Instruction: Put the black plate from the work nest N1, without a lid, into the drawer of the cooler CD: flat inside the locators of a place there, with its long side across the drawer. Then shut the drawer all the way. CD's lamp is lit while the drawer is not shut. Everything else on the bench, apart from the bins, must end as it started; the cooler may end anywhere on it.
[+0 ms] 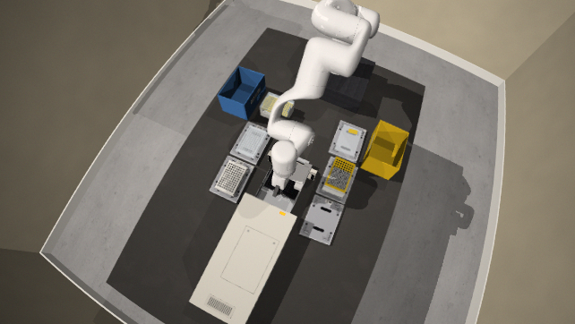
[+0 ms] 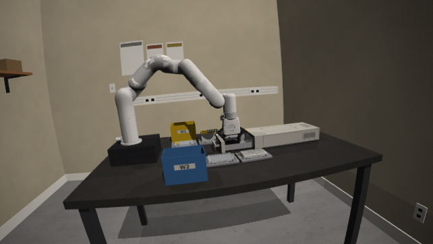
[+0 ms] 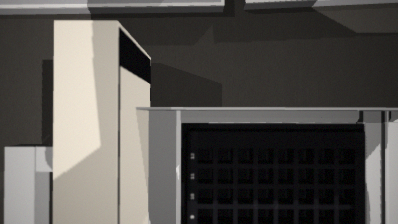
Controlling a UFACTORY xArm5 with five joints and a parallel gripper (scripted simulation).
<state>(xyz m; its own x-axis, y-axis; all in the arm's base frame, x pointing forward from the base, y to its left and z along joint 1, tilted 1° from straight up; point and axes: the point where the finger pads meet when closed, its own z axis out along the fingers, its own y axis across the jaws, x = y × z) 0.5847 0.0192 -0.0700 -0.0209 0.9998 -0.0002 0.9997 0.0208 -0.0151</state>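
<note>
The cream cooler CD (image 1: 210, 286) (image 2: 286, 136) has its drawer (image 1: 265, 197) (image 3: 164, 160) pulled out, and its orange lamp (image 1: 282, 213) is lit. The drawer's cream front panel (image 2: 221, 143) (image 3: 85, 100) stands at its outer end. My gripper (image 1: 284, 187) (image 2: 232, 139) points down over the drawer, shut on the black plate (image 3: 272, 170). The plate is level, without a lid, between the drawer's side walls, its long side across the drawer. The near part of the plate is out of the wrist view. Whether it touches the drawer floor or sits inside the locators is hidden.
An empty nest (image 1: 329, 219) lies right of the cooler. Nests with a yellow-topped plate (image 1: 344, 166) and a lidded plate (image 1: 348, 140) continue that row. Two loaded nests (image 1: 251, 142) (image 1: 230, 178) lie left. Blue bin (image 1: 233, 100) (image 2: 185, 175) and yellow bin (image 1: 381, 163) (image 2: 183, 137) stand farther out.
</note>
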